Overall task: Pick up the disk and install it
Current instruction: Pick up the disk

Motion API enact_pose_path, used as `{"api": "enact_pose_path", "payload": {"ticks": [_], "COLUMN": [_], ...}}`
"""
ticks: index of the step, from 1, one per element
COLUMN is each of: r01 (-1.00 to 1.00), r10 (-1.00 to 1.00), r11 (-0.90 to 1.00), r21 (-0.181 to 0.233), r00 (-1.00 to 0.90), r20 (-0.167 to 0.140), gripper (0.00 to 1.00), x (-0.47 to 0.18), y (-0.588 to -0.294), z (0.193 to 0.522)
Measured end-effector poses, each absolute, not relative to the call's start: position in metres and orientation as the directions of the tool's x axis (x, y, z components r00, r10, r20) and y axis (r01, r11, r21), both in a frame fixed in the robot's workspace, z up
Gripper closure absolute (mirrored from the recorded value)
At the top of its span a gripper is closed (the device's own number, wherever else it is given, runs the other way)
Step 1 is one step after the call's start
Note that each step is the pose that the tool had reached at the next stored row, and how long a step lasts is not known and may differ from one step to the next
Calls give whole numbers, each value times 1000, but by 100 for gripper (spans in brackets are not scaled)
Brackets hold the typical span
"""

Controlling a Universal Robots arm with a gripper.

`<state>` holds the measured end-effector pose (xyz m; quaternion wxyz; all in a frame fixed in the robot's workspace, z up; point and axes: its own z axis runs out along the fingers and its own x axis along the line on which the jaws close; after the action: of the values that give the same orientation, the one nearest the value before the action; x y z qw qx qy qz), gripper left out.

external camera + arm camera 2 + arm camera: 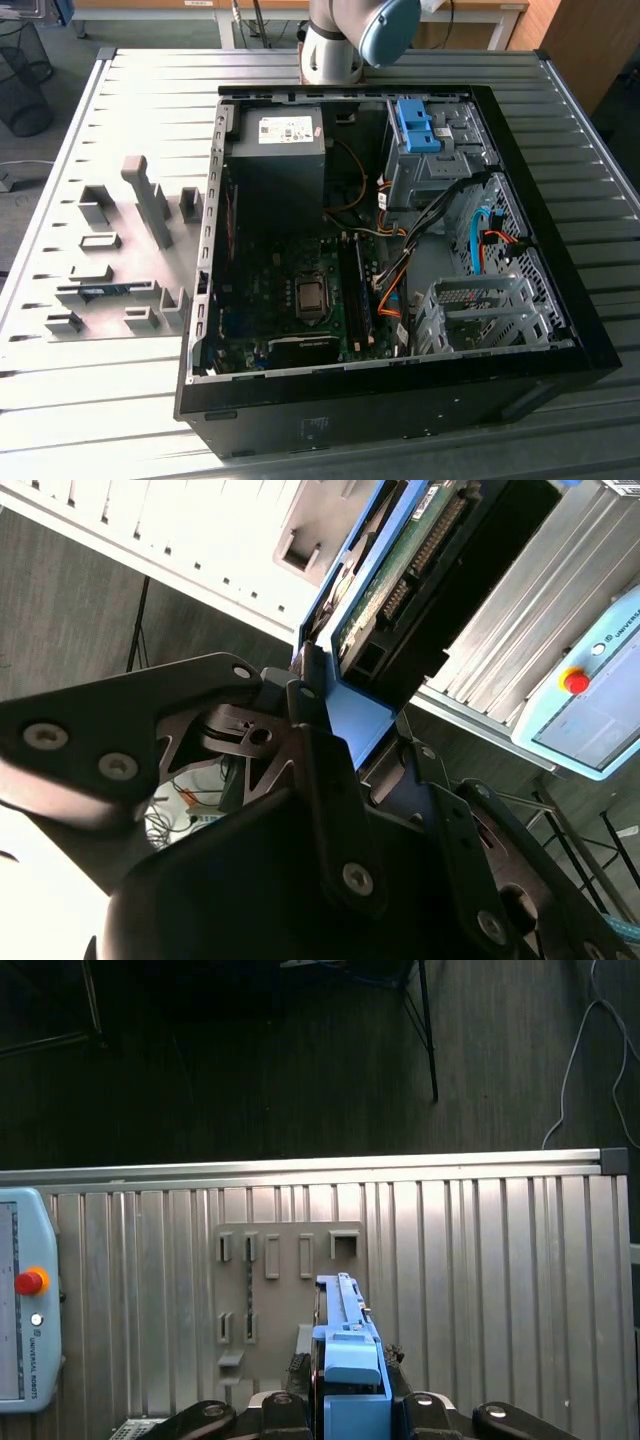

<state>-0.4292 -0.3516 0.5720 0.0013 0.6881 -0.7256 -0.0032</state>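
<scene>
The gripper (pixel 352 1415), jaws clenched, holds the disk (pixel 343 1305) by its blue frame (pixel 352 1362); label hidden, far end cut off in the second wrist view.

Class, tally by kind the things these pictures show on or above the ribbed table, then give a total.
computer case: 1
fixture plate: 1
teach pendant: 1
disk, held in the gripper: 1
memory stick, in the fixture plate: 1
Total: 5
</scene>
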Motion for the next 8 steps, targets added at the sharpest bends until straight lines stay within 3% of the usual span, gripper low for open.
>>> {"api": "enact_pose_path", "payload": {"ticks": [8], "r01": [-999], "r10": [-999], "r11": [53], "r21": [7], "r00": [-53], "r20": [-2], "gripper": [63], "x": [-421], "y": [-352], "z": [572]}}
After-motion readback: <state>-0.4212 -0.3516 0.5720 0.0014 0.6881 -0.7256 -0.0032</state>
